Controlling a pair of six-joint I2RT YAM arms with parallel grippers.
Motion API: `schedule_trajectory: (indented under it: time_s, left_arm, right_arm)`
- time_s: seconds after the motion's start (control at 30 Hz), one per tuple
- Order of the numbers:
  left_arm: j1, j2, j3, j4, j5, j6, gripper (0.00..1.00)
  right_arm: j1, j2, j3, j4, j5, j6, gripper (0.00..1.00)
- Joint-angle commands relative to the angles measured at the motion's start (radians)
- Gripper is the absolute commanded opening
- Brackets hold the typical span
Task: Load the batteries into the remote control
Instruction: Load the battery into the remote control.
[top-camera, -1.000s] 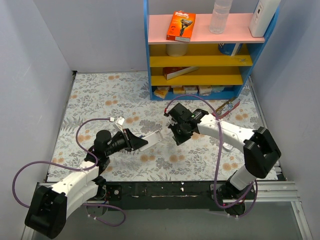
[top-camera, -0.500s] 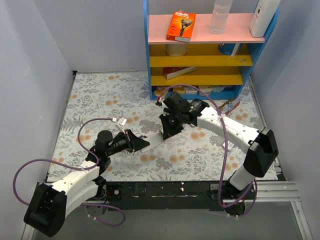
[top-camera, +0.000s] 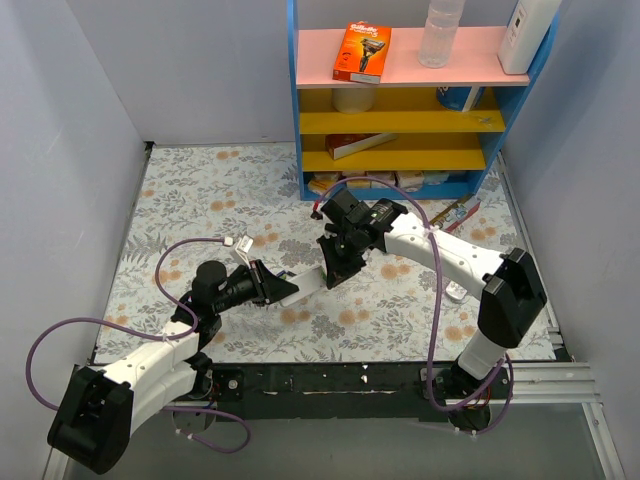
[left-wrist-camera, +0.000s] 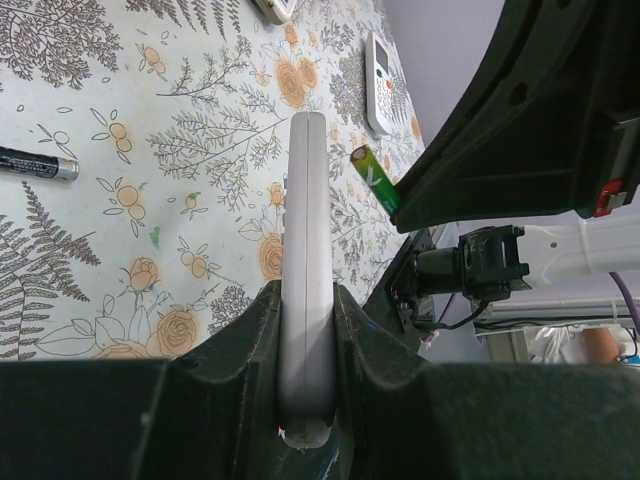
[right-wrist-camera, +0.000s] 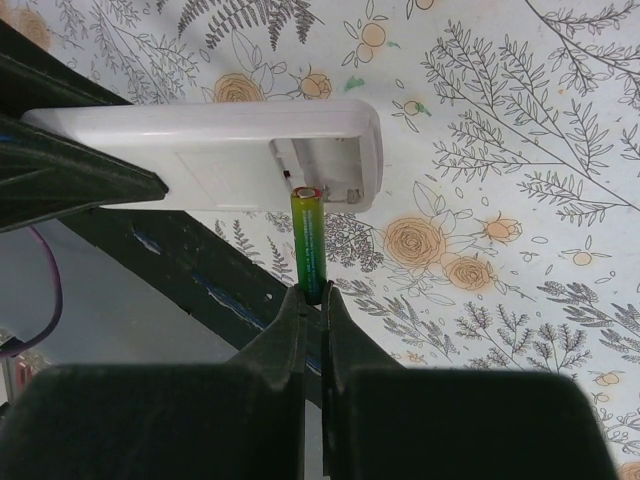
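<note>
Right gripper (right-wrist-camera: 312, 297) is clamped on a thin green-and-dark cylindrical battery (right-wrist-camera: 308, 240). The battery's tip is at the open compartment in the plain back of the slim white rectangular remote control (right-wrist-camera: 200, 150). Left gripper (left-wrist-camera: 305, 300) is clamped on the remote's other end, holding it edge-on near the table's centre. A second dark battery (left-wrist-camera: 35, 163) lies on the floral cloth (left-wrist-camera: 200, 60).

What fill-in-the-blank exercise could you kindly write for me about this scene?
1. The left arm's fingers clamp a slim rectangular remote control made of ____ plastic.
2. The right arm's fingers pinch a thin green cylindrical battery, its tip at the remote's open battery ____.
3. A second, dark battery lies on the ____-patterned table cover.
Missing words: white; compartment; floral.
</note>
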Motion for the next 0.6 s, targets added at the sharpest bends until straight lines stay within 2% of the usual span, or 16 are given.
schedule_trajectory:
  time_s: [0.0,0.57]
  left_arm:
    - [-0.004,-0.019,0.034,0.032,0.016,-0.002,0.00]
    - [-0.006,-0.017,0.026,0.082,0.059,-0.014,0.00]
  right_arm:
    - [0.004,0.028,0.031,-0.006,-0.024,0.011,0.01]
    - [0.004,0.046,0.037,0.045,0.100,0.066,0.01]
